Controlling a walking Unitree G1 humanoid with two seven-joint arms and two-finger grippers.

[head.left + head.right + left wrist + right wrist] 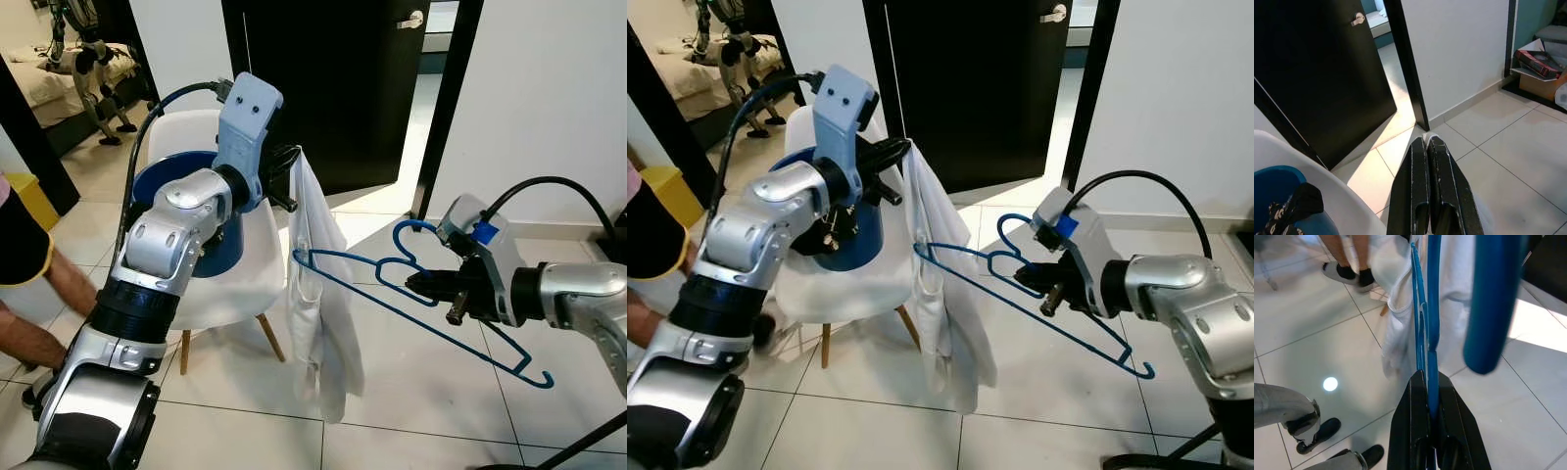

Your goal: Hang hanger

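Pale floor tiles (411, 411) ran across the lower frame, with a black door (343, 88) standing ajar at top centre and white walls on either side. Left of centre stood a white chair (245, 284) on wooden legs, carrying a blue basin (167, 181); in the left wrist view a dark patterned cloth (1295, 208) lay in that basin. At the upper left corner a doorway opened onto a bed (49, 83), with another robot's legs partly visible beside it.

A white garment (318, 294) hung at the centre of the frame, pinched at its top by the left gripper (291, 176), whose fingers (1425, 191) were clenched together on a sliver of white fabric. The blue hanger (421, 308) stretched from centre to lower right, its left tip in front of the garment and its hook curling above the right gripper (416, 281). That gripper was clamped on the hanger's wire near the neck, as the right wrist view showed.

The left arm blocked much of the chair and basin. A person's forearm (59, 284) reached in at the left edge, the body cut off; feet in dark socks (1349, 274) appeared behind the garment.
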